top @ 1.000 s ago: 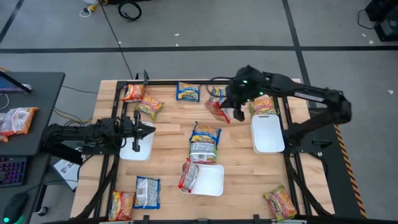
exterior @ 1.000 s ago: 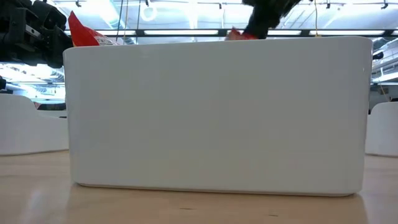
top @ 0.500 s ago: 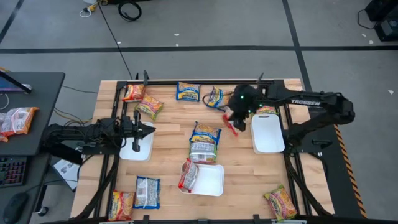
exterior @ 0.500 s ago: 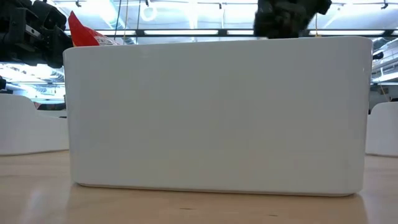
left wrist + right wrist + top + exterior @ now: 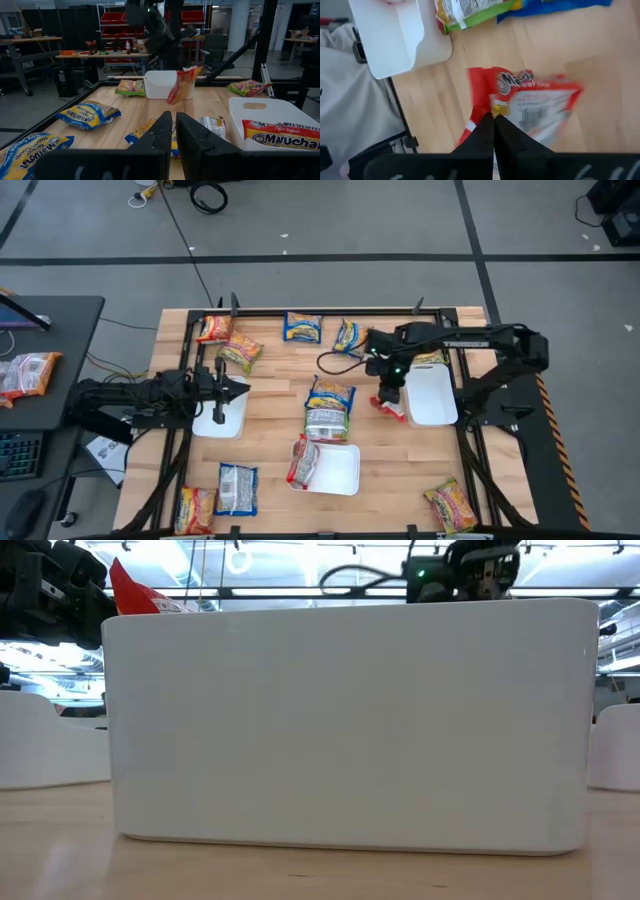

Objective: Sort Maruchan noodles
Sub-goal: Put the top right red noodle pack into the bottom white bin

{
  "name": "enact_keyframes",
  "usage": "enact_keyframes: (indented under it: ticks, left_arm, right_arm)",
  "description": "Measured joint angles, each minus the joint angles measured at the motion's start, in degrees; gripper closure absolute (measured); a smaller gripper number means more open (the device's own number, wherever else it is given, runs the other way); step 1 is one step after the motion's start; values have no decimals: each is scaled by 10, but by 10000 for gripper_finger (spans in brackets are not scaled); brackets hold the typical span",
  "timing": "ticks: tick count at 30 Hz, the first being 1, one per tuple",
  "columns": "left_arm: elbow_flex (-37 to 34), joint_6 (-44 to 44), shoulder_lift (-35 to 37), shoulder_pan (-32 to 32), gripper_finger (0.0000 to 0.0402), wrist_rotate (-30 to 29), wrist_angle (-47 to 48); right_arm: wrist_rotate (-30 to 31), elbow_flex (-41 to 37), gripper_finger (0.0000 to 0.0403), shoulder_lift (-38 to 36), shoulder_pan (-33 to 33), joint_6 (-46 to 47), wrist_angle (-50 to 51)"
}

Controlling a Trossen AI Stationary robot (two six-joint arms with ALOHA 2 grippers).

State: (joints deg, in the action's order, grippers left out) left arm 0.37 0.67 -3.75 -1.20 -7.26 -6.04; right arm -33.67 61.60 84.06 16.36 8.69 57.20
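- A red-and-silver Maruchan packet (image 5: pixel 390 406) is pinched by its edge between the pressed-together fingers of the right gripper (image 5: pixel 387 394) and hangs above the wood just beside the right white tray (image 5: pixel 432 395), not yet over it.
- One red packet (image 5: pixel 303 463) is already seen propped in the near white tray (image 5: pixel 340 470), so that kind appears to be partly sorted; whether the carried packet is meant for this tray or the right one cannot be told.
- The right tray looks bare inside, and the left white tray (image 5: pixel 212 423) is largely covered by the left gripper (image 5: pixel 233 390), whose fingers are closed on nothing while that arm waits.
- Most packets are still judged unsorted: an orange one (image 5: pixel 214 329), a yellow-green one (image 5: pixel 240 353), two blue-and-yellow ones (image 5: pixel 302 327) and (image 5: pixel 349 336) along the far edge, and one partly hidden (image 5: pixel 430 358) beyond the right tray.
- A blue-and-yellow packet (image 5: pixel 330 395) and a silver one (image 5: pixel 326 423) lie touching at the table's middle.
- Three more rest at the near edge: (image 5: pixel 196 509), (image 5: pixel 238 488) and (image 5: pixel 451 506).
- The sort is judged to be at an early stage.
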Motion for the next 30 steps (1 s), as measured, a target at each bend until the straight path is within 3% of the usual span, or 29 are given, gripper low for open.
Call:
enact_keyframes:
  ticks: [9, 17, 24, 30]
  left_arm:
    - [0, 0, 0, 0, 370, 0, 0]
    - [0, 0, 0, 0, 370, 0, 0]
    - [0, 0, 0, 0, 370, 0, 0]
    - [0, 0, 0, 0, 370, 0, 0]
  right_arm:
    - [94, 0, 386, 114, 33, 18, -213]
    - [107, 35, 298, 140, 48, -90, -347]
    - [155, 70, 214, 80, 3, -269, -328]
    - [271, 70, 203, 54, -99, -459, -204]
